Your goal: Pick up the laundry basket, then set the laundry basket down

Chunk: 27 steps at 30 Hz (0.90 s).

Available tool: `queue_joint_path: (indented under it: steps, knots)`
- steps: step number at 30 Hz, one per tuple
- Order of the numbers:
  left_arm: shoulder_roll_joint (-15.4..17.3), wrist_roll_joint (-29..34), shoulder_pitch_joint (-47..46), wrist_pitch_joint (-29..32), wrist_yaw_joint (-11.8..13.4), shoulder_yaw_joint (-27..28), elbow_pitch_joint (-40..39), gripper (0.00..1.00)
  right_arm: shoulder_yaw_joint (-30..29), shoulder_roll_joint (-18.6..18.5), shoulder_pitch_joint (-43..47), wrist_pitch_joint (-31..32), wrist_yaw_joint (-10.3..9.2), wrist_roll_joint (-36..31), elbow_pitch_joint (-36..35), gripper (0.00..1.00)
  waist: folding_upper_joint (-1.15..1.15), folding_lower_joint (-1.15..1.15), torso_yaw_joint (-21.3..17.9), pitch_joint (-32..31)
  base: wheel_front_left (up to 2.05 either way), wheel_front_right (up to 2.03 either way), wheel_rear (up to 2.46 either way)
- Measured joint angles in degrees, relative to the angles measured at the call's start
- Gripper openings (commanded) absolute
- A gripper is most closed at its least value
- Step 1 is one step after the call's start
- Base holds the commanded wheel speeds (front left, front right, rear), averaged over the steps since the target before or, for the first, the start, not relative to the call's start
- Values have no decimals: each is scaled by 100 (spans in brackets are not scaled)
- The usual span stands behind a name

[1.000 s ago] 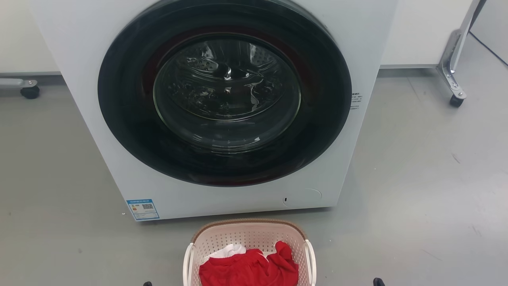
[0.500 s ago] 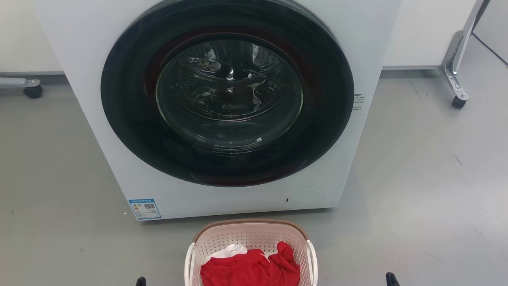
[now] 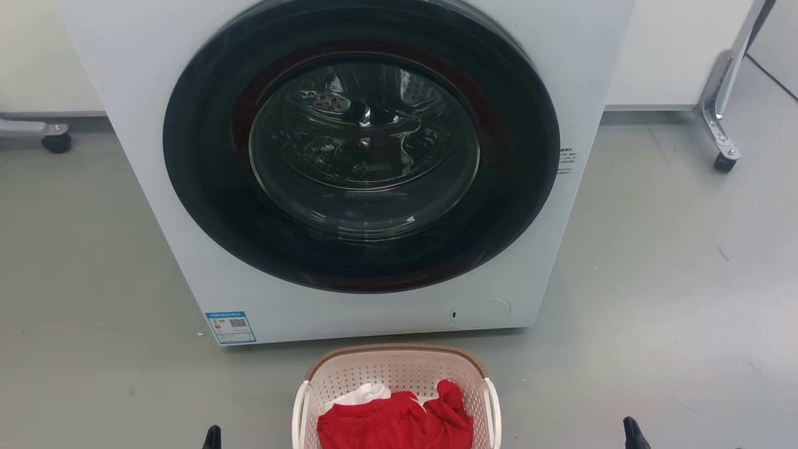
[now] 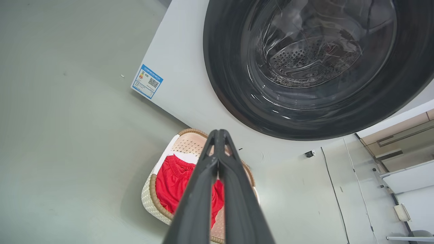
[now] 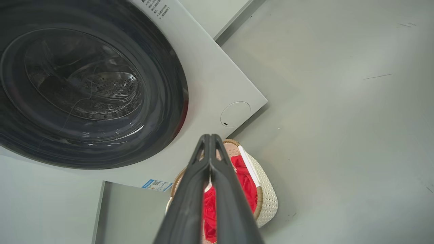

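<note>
Both grippers pinched fully closed, nothing in them: left gripper (image 4: pixel 218 134), right gripper (image 5: pixel 210 137). The pale pink-cream perforated plastic laundry basket (image 3: pixel 399 374) with its brown woven-look rim sits on the grey floor (image 3: pixel 654 280), just before the big white front-loading washer (image 3: pixel 156 187), low between my 2 arms. Its 2 white handles (image 3: pixel 301 405) face outward, 1 toward each gripper; my left looks slightly nearer.

Pale perforated laundry basket (image 3: pixel 399 380), brown-rimmed, upright on floor, holding red cloth.
</note>
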Motion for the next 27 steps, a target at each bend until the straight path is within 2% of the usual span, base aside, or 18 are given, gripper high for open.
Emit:
queue_joint_path:
  steps: [27]
  knots:
    - [-66,-1958,-254,546,-397,495,-10,0,-757,12,-222,538,376,2028,-62,0,0,0,73,-16,0,0,0]
